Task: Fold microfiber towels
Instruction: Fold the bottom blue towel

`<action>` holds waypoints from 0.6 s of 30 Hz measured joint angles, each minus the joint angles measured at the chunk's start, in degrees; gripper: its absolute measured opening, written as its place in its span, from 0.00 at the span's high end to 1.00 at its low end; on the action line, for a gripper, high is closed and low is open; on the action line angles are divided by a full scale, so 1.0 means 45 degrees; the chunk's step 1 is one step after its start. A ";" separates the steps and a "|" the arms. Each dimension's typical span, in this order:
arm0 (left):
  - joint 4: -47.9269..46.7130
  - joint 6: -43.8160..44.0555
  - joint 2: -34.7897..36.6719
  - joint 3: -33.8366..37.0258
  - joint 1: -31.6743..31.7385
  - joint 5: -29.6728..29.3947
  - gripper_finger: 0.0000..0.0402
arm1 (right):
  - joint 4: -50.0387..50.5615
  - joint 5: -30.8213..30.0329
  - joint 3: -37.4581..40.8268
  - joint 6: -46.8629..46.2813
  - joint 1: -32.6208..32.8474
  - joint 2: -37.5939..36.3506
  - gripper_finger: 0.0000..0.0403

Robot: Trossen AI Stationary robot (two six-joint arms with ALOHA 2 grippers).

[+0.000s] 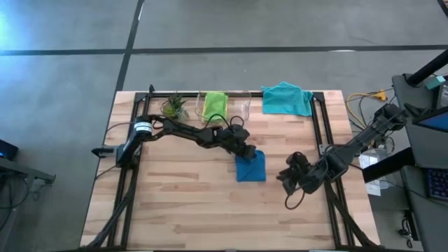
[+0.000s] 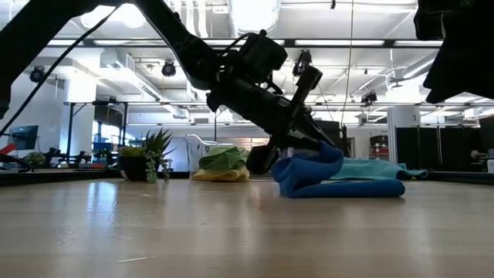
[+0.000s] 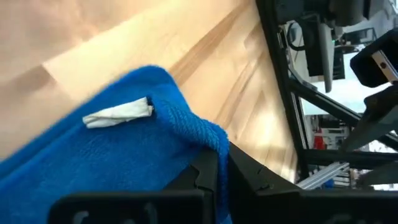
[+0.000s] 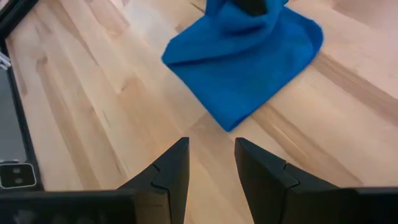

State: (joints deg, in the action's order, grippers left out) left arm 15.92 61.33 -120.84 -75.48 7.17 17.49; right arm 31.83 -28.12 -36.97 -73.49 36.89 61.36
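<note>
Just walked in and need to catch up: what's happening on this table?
The left gripper is shut on the blue towel mid-table, partway through folding it. The right gripper waits open beside it, holding nothing. A teal towel lies at the far edge, and the green towel sits in a clear bin next to a small plant.

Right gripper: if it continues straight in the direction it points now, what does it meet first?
Probably the folded dark blue microfiber towel; the open right gripper aims across bare wooden table toward its near corner.
</note>
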 joint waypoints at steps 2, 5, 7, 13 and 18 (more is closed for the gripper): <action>-0.0030 -0.0318 0.0000 0.0005 0.0002 -0.0090 0.98 | -0.0147 0.0012 0.0000 0.0005 0.0049 0.0158 0.69; -0.0038 -0.0419 0.0000 0.0005 0.0031 -0.0102 0.91 | -0.0187 0.0042 0.0000 0.0001 0.0087 0.0267 0.69; -0.0032 -0.0423 0.0000 0.0004 0.0071 -0.0100 0.84 | -0.0199 0.0055 0.0000 0.0014 0.0087 0.0262 0.69; 0.0093 -0.0487 0.0128 0.0005 0.0350 -0.0002 0.61 | -0.0208 0.0117 0.0000 0.0102 0.0087 0.0071 0.69; 0.0035 -0.0401 0.0426 0.0010 0.0889 0.1156 0.49 | -0.0244 0.0131 -0.0059 0.0213 0.0086 0.0050 0.69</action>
State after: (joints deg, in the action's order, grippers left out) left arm 16.08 59.52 -118.92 -75.44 11.17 22.69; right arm 30.73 -27.53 -37.24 -72.53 37.27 61.58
